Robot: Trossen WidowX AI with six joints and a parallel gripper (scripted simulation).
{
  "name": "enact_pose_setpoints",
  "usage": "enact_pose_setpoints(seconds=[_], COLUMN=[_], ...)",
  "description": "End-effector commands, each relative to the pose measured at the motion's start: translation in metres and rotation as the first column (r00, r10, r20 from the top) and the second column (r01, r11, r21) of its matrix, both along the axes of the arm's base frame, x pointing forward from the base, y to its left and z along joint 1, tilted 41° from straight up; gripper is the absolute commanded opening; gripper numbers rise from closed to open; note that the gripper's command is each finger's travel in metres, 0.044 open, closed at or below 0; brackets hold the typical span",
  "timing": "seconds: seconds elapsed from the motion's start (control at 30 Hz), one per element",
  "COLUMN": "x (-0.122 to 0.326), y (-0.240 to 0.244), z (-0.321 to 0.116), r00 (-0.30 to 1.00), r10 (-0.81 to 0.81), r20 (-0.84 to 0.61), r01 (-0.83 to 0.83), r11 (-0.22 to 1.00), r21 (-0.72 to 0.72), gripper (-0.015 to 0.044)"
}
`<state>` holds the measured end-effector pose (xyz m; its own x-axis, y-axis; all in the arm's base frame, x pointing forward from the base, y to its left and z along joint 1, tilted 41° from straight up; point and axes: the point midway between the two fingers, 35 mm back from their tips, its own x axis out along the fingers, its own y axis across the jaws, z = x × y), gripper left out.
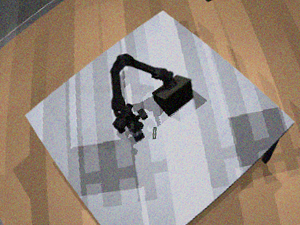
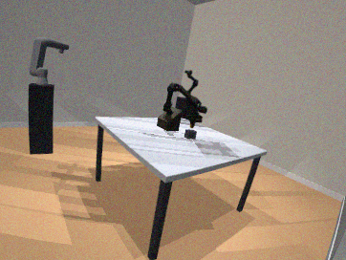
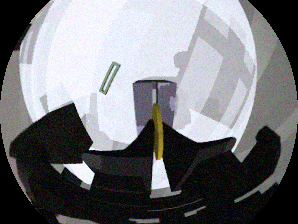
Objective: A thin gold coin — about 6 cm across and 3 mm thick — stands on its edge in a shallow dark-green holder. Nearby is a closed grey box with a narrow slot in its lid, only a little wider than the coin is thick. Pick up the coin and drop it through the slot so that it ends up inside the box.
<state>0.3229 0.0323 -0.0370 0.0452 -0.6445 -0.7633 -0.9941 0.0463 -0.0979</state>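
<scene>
The gold coin (image 3: 159,140) (image 2: 191,126) is upright, pinched between the fingertips of my gripper (image 3: 154,122) (image 2: 192,122), which is shut on it. The grey box (image 3: 144,97) (image 2: 190,134) stands on the table below and beyond the fingertips. A thin light line, seemingly its slot, runs along the lid, and the coin's far end overlaps it in the wrist view. The coin is above the box in the exterior view. The dark-green holder (image 3: 113,79) (image 1: 153,136) is empty, left of the box in the wrist view. The box's near part is hidden by coin and fingers.
The white table (image 1: 194,170) (image 2: 158,160) carries the arm's dark base block (image 1: 176,97) (image 2: 168,121). Shadows fall across the table. A black pedestal (image 2: 41,119) with another grey arm (image 2: 37,57) stands away from the table.
</scene>
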Motion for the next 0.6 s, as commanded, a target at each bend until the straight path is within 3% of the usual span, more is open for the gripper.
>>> enact_pose_setpoints(seconds=[0.0,0.57], x=[-0.0004,0.0039], y=[0.0003,-0.0012], z=[-0.0005,0.0047], r00=[1.0,1.0], r10=[-0.003,-0.003], r20=[0.001,-0.001], r01=[0.003,0.003], r11=[1.0,1.0], r21=[0.001,0.0], gripper=[0.0,0.0])
